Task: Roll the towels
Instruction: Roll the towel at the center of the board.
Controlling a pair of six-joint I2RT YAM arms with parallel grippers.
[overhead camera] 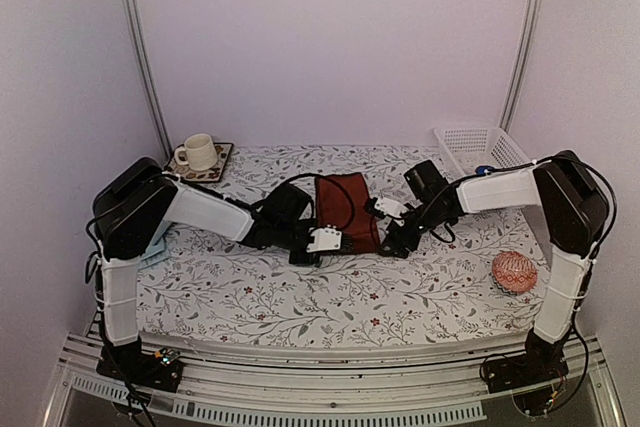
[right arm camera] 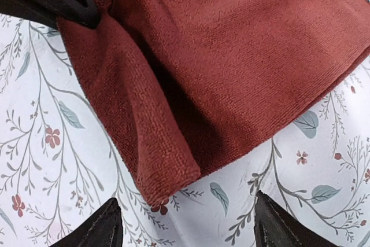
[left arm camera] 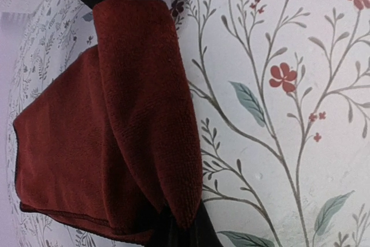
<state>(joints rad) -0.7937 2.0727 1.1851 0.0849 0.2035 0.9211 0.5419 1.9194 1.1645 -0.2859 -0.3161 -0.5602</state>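
Towel (overhead camera: 345, 207), dark red, one edge turned over into loose first fold. Left gripper (left arm camera: 182, 232) clamped on one end of fold. Right gripper (right arm camera: 186, 203) spread wide, other end just ahead, ungripped. Risk: one-sided hold lets roll skew or spring flat.

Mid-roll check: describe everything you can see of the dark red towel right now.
The dark red towel is a soft, napped cloth with a stitched hem, lying mid-table on the floral tablecloth. One edge is lifted and curled over into a loose fold, not a tight roll; the rest lies flat. The left gripper has its jaws shut on one end of that fold; the right gripper is open, jaws either side of the other end.
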